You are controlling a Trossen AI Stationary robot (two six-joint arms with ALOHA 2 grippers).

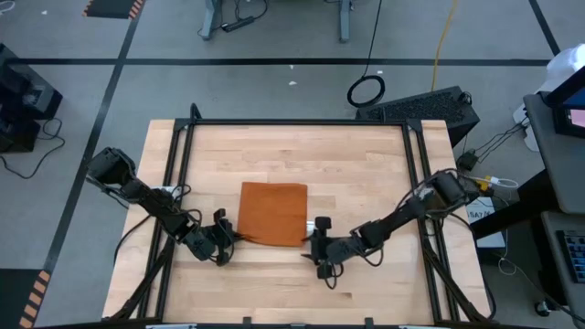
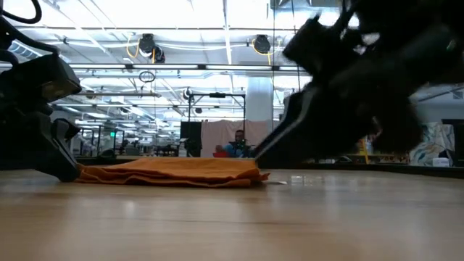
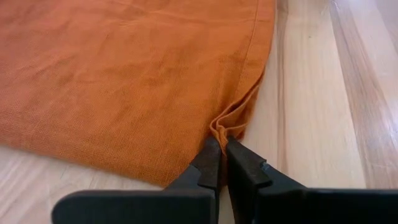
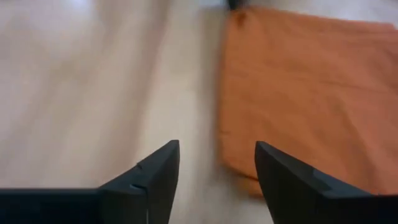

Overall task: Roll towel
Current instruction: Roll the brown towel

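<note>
Workshop hall with ceiling lights behind a pale wooden table framed by black rails. The towel, a folded rust-orange cloth, lies flat near the middle of the table, with bare wood on every side. The left gripper sits at the towel's front-left corner, its jaws pressed together on a small pucker of hem lifted off the wood. The right gripper hovers just off the towel's front-right corner with jaws spread wide and nothing between them; the corner lies slightly ahead and to one side of the gap. Step in hand, as judged: secure both front corners before rolling. To do it well, the right gripper should centre on its corner, pinch all layers at the hem as the left has, and both should then lift level so the roll starts straight. Open table beyond the towel's far edge leaves room to roll away from the front edge
</note>
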